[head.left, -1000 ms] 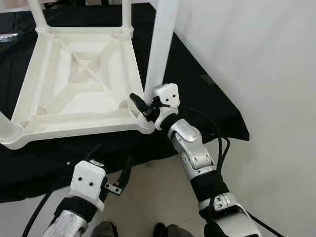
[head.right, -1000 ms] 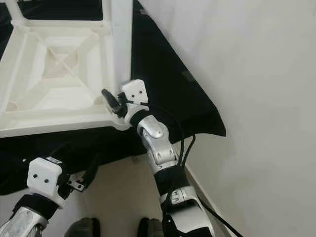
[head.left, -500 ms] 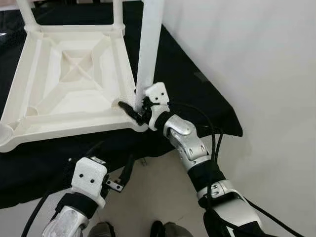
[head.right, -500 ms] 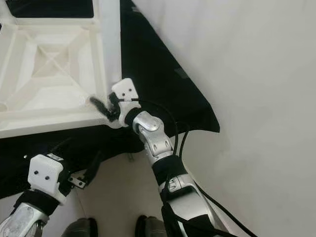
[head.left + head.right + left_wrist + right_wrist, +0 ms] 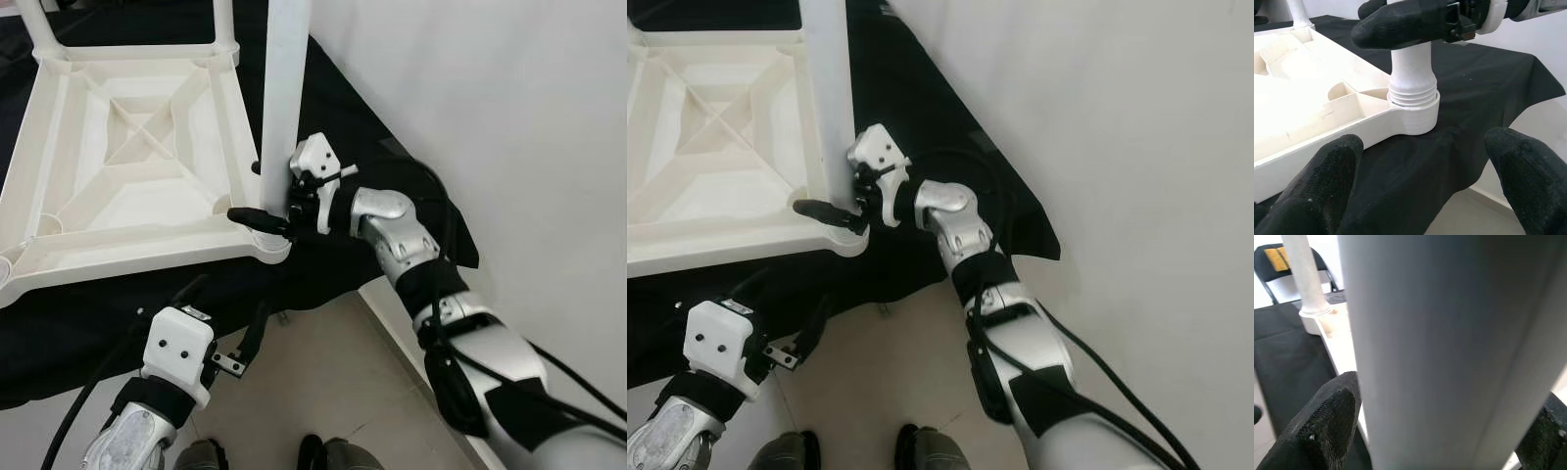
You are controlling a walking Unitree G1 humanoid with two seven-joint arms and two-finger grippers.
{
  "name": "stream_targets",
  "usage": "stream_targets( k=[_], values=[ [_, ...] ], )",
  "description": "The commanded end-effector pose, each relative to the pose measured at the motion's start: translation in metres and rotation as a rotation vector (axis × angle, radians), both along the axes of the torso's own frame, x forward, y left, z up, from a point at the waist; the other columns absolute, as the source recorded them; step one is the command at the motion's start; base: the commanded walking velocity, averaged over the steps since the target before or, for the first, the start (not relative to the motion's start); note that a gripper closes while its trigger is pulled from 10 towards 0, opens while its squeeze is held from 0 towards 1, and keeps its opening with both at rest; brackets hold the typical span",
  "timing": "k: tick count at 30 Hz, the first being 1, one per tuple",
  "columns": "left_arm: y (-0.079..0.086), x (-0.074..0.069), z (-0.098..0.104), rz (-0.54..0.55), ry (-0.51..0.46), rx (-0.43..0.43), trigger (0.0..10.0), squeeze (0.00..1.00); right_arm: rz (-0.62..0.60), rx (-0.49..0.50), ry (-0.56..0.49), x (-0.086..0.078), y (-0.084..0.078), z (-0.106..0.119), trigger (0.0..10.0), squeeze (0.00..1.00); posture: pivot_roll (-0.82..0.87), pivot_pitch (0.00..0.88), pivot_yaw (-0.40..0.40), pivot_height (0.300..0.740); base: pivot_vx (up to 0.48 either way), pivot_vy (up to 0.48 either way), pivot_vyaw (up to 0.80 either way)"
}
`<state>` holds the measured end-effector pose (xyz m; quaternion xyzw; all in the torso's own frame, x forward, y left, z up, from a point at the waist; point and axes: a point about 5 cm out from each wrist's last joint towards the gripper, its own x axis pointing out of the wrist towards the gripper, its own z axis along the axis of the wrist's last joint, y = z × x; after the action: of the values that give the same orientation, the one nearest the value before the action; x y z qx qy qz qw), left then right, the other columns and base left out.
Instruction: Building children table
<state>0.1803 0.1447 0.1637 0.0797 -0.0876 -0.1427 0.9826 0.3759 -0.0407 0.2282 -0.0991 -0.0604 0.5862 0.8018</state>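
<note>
matt white plastic table (image 5: pixel 127 186), black cloth (image 5: pixel 392 186)

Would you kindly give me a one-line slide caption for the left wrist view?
Right gripper stands open around the white table leg seated in the upturned tabletop's corner socket.

A plain indoor room, bare like a test or demo space more than a lived-in home. A smooth white wall (image 5: pixel 509 117) runs along one side, meeting a floor of pale beige tiles (image 5: pixel 333 382). A black cloth (image 5: pixel 392 186) drapes over the low counter down toward the tiles. In the right wrist view, a black folding chair with a yellow patch on its backrest (image 5: pixel 1278 259) stands against the wall.
</note>
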Motion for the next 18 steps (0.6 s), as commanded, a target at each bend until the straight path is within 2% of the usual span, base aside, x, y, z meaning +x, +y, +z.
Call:
stream_targets(
  k=[1, 2, 3, 6, 7, 11, 18],
  values=[
    [0.001, -0.001, -0.006, -0.004, 0.032, 0.014, 10.0, 0.0, 0.025, -0.035, -0.002, 0.001, 0.002, 0.002, 10.0, 0.0, 0.25, 0.19, -0.157, 0.74, 0.0, 0.0, 0.0],
    [0.001, -0.001, -0.006, -0.004, 0.032, 0.014, 10.0, 0.0, 0.025, -0.035, -0.002, 0.001, 0.002, 0.002, 10.0, 0.0, 0.25, 0.19, -0.157, 0.74, 0.0, 0.0, 0.0],
    [0.001, -0.001, -0.006, -0.003, 0.03, 0.013, 10.0, 0.0, 0.047, -0.043, 0.003, 0.0, 0.003, 0.002, 6.0, 0.0, 0.25, 0.19, -0.157, 0.74, 0.0, 0.0, 0.0],
    [0.0, -0.001, -0.006, -0.003, 0.03, 0.014, 10.0, 0.0, 0.064, -0.048, 0.007, -0.001, 0.003, 0.001, 6.0, 0.0, 0.25, 0.19, -0.157, 0.74, 0.0, 0.0, 0.0],
    [0.0, -0.001, -0.006, -0.003, 0.029, 0.016, 10.0, 0.0, 0.085, -0.058, 0.016, -0.001, 0.003, 0.0, 0.0, 0.0, 0.25, 0.19, -0.16, 0.74, 0.0, 0.0, 0.0],
    [0.002, -0.001, -0.005, 0.003, 0.026, 0.022, 10.0, 0.0, 0.135, -0.09, 0.037, -0.002, 0.003, -0.007, 0.0, 0.0, 0.26, 0.191, -0.163, 0.74, 0.0, 0.0, 0.0],
    [0.002, -0.001, -0.004, 0.006, 0.023, 0.022, 10.0, 0.0, 0.132, -0.096, 0.044, -0.001, 0.001, -0.009, 0.0, 0.0, 0.25, 0.19, -0.164, 0.74, 0.0, 0.0, 0.0]
  ],
)
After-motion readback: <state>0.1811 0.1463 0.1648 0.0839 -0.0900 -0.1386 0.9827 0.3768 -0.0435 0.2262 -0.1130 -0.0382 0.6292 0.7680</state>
